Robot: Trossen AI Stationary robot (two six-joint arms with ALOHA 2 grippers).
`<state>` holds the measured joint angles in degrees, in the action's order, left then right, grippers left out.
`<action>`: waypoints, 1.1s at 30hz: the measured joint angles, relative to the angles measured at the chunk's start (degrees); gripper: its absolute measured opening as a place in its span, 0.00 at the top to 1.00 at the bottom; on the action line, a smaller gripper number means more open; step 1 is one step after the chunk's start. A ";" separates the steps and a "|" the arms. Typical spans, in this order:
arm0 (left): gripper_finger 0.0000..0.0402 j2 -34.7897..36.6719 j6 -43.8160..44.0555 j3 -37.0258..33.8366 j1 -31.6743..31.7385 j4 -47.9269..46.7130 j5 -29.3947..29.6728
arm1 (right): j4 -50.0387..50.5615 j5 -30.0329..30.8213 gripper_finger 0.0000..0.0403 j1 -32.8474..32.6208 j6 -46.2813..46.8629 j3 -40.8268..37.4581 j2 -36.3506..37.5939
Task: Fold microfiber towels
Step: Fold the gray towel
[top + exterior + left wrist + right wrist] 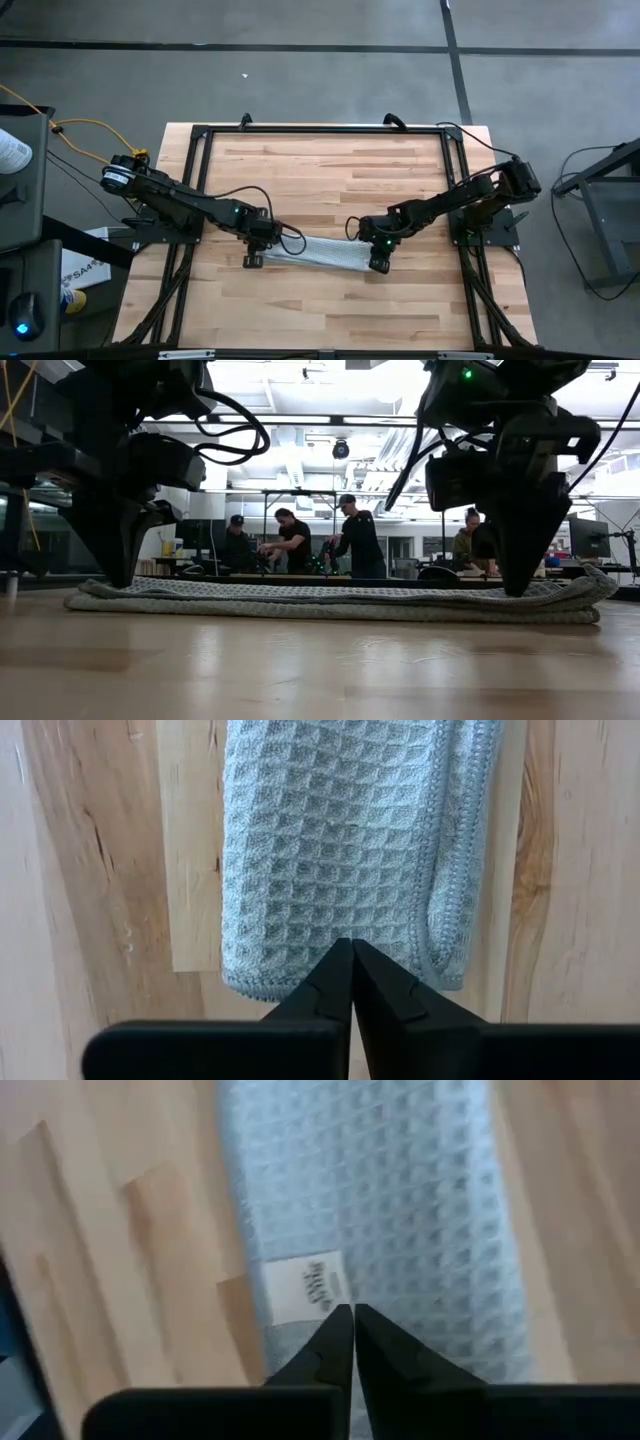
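Towel lay near the table's front-centre, already folded into a narrow flat strip. My left gripper rested on one end; my right gripper rested on the other, beside a small white label. Both sets of jaws were shut and empty, tips meeting. For the next fold, I judged it best to lift both ends level, keep the layers pinched together, and carry one end over the other with edges matched. Long axis ran left to right across the table, dipping slightly toward the front at my right end.
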<state>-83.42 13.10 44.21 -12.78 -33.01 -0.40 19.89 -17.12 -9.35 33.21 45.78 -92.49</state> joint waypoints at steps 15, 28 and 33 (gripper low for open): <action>1.00 -0.02 1.96 -0.02 0.00 0.04 6.20 | 0.27 7.00 0.99 -2.29 3.01 0.00 0.02; 1.00 -0.04 3.89 -0.04 -3.11 0.24 10.51 | 2.67 17.04 1.00 -6.80 5.47 0.00 0.02; 1.00 -2.04 3.86 -0.07 -4.27 0.62 10.61 | 3.29 17.39 1.00 -6.80 7.39 0.00 0.02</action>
<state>-85.46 16.96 44.14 -17.05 -32.40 10.21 23.18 0.27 -16.14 40.60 45.78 -92.47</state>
